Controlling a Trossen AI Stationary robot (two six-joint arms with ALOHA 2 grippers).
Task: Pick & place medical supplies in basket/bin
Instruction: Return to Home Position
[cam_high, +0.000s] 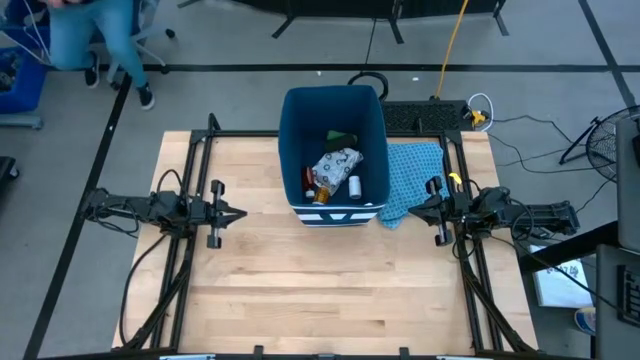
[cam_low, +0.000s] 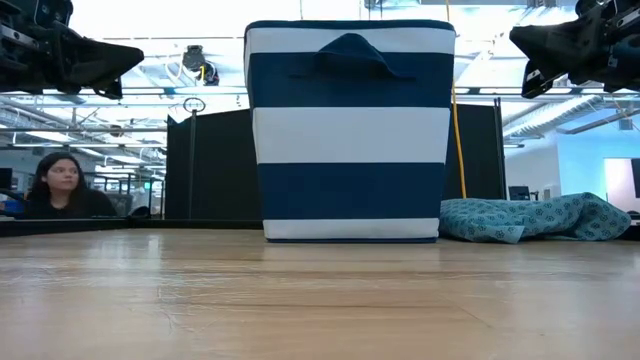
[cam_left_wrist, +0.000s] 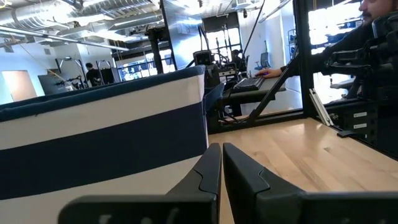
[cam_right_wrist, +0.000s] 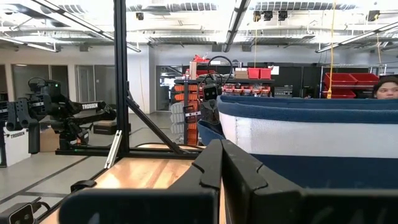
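The dark blue bin with white stripes (cam_high: 335, 150) (cam_low: 350, 130) stands at the table's far middle. Inside it lie the white patterned packet (cam_high: 336, 165), a small white bottle (cam_high: 354, 185), an orange little bottle (cam_high: 321, 196), a green box (cam_high: 343, 138) and a dark piece (cam_high: 331, 137). My left gripper (cam_high: 243, 213) (cam_left_wrist: 221, 163) hovers left of the bin, shut and holding nothing. My right gripper (cam_high: 412, 209) (cam_right_wrist: 222, 163) hovers right of the bin, above the cloth's near edge, shut and holding nothing. Both are raised above the table in the low view.
A light blue patterned cloth (cam_high: 410, 175) (cam_low: 535, 218) lies on the table just right of the bin, under my right arm. Bare wooden table (cam_high: 320, 290) stretches across the near half. A person (cam_low: 62, 185) sits beyond the table's far side.
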